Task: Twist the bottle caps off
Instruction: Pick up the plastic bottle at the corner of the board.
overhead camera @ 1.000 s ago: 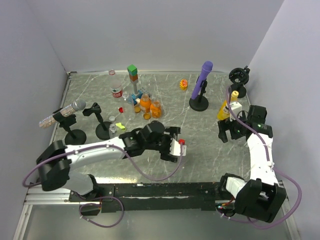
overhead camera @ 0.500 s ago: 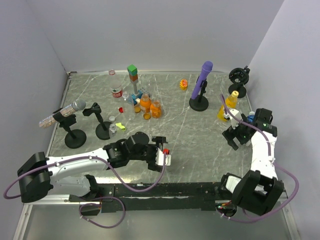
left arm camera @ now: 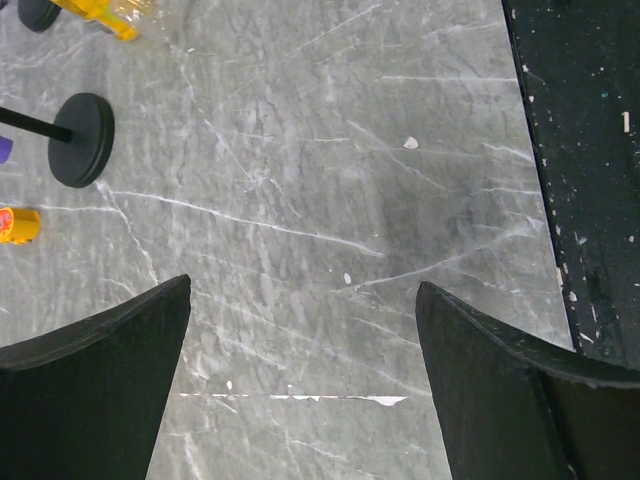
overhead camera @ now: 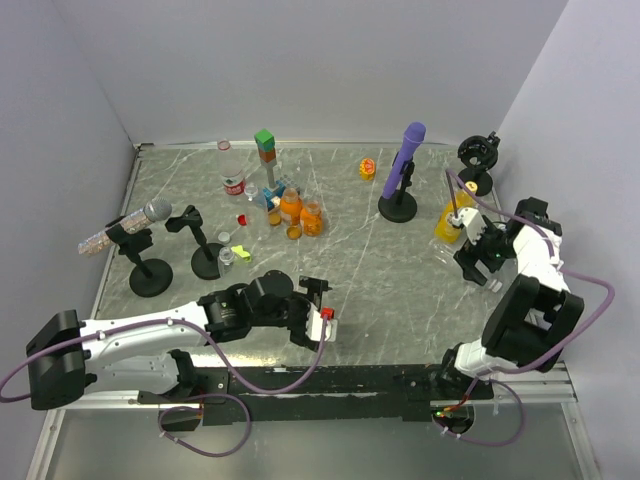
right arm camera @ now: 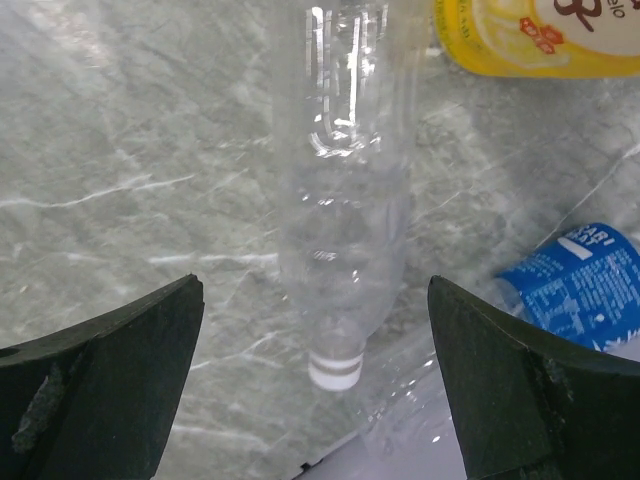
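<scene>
In the right wrist view a clear bottle (right arm camera: 345,190) lies on the marble table, its white neck end (right arm camera: 335,368) pointing toward the camera. My right gripper (right arm camera: 315,285) hangs open above it, one jaw on each side and neither touching. A yellow juice bottle (right arm camera: 540,35) and a blue-labelled bottle (right arm camera: 590,290) lie close by. In the top view the right gripper (overhead camera: 478,262) is by the right wall, next to the yellow bottle (overhead camera: 450,220). My left gripper (overhead camera: 322,312) is open over bare table (left arm camera: 300,200) near the front edge. More bottles (overhead camera: 290,205) and a loose red cap (overhead camera: 241,218) stand at back left.
A purple microphone (overhead camera: 408,165) on a black stand is at back right. A grey microphone (overhead camera: 150,212) and black stands (overhead camera: 205,260) are on the left. Stacked green and orange blocks (overhead camera: 265,145) rise at the back. The black front rail (left arm camera: 580,150) runs beside the left gripper.
The left arm has drawn back and to the left, toward the front edge. The right gripper has swung toward the right wall and turned near the yellow bottle.
</scene>
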Controlling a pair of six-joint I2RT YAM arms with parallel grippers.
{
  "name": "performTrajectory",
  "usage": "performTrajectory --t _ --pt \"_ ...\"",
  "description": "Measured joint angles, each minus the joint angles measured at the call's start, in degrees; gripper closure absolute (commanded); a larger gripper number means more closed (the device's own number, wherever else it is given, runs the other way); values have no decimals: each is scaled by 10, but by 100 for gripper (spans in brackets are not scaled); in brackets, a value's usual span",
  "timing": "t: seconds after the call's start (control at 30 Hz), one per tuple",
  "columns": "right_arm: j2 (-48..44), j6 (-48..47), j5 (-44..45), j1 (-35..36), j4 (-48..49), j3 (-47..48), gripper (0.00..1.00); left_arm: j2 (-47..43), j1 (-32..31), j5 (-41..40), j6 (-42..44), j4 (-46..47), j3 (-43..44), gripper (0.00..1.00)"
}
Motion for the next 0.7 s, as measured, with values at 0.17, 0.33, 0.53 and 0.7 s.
performTrajectory --t 0.17,0.33,0.53,0.7 --pt "26 5 13 19 42 -11 1 -9 -1 -5 2 0 -1 3" --pt "59 17 39 56 88 -25 5 -11 -2 -12 4 0 -2 3" --pt "117 32 78 75 113 -26 25 -13 -2 -19 8 0 -4 3" --pt "102 14 109 100 123 -66 47 -15 -2 -21 12 0 -10 3"
